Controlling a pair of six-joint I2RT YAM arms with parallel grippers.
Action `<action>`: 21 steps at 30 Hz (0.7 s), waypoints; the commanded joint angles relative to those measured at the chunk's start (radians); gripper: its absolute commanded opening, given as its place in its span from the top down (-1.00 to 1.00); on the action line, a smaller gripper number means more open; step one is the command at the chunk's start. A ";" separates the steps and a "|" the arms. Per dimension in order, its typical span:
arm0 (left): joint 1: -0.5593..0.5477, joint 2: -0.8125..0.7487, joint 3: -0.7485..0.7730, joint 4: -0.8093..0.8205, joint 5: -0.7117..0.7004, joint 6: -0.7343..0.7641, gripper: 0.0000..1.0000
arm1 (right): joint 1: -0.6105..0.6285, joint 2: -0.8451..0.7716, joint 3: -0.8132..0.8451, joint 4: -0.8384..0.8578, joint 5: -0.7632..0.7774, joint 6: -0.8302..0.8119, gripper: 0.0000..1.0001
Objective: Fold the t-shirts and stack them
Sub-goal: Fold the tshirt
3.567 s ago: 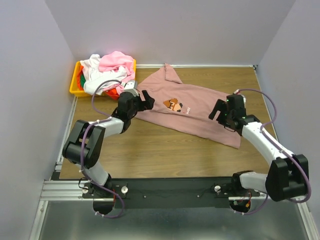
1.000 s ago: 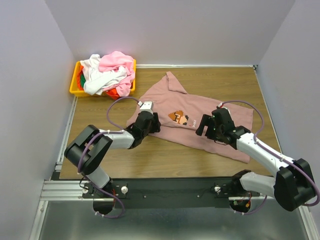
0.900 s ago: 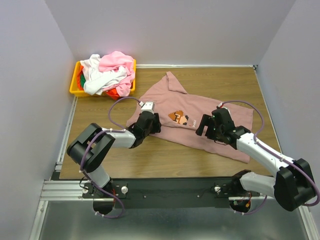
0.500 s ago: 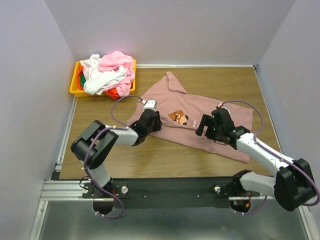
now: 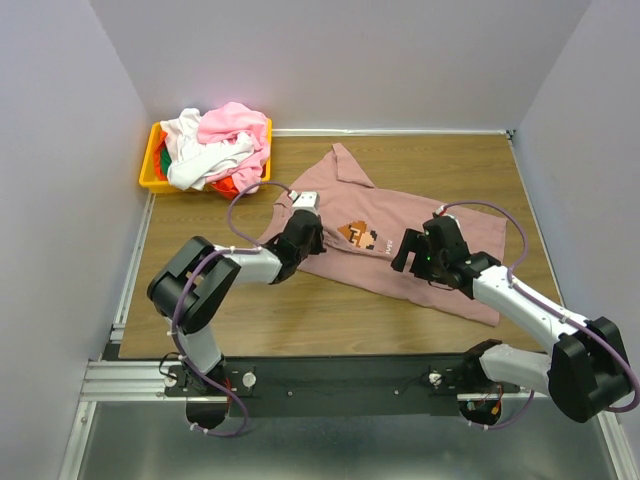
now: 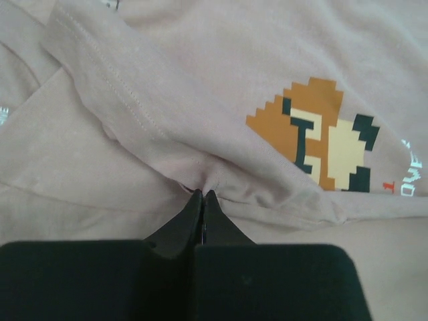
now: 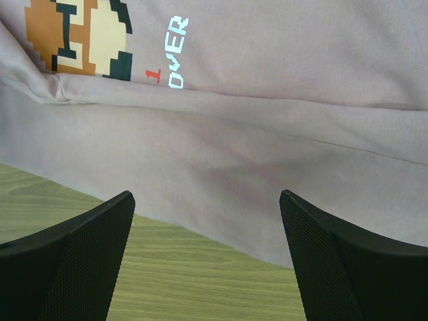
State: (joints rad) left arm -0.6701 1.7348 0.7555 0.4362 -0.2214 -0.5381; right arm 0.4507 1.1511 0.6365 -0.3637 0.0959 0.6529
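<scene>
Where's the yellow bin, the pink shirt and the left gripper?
yellow bin (image 5: pixel 155 184): top view, its near wall.
pink shirt (image 5: pixel 395 205): top view, plain cloth near the print.
left gripper (image 6: pixel 202 196): left wrist view, closed fingertips.

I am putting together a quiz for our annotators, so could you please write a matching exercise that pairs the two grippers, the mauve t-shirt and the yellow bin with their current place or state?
Column one:
1. left gripper
2. right gripper
3. mauve t-shirt
4. yellow bin

Column two:
A. holds heaped tees at the far left corner
B. open, over the shirt's hem
C. shut on a pinched fold of the shirt
D. spread out on the wooden table

Pairs: 1-C; 2-B; 3-D; 4-A
</scene>
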 commanded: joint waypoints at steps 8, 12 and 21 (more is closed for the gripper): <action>-0.014 0.083 0.205 -0.057 0.010 0.090 1.00 | 0.006 -0.007 -0.020 -0.004 0.024 -0.013 -0.91; -0.019 0.114 0.248 -0.065 0.030 0.105 1.00 | 0.006 -0.002 -0.026 -0.003 0.027 -0.013 -0.91; -0.039 0.195 0.353 -0.083 0.073 0.168 1.00 | 0.006 0.004 -0.029 0.002 0.022 -0.012 -0.91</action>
State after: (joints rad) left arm -0.6971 1.8984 1.0657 0.3634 -0.1825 -0.4183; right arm 0.4507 1.1515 0.6239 -0.3626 0.0959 0.6529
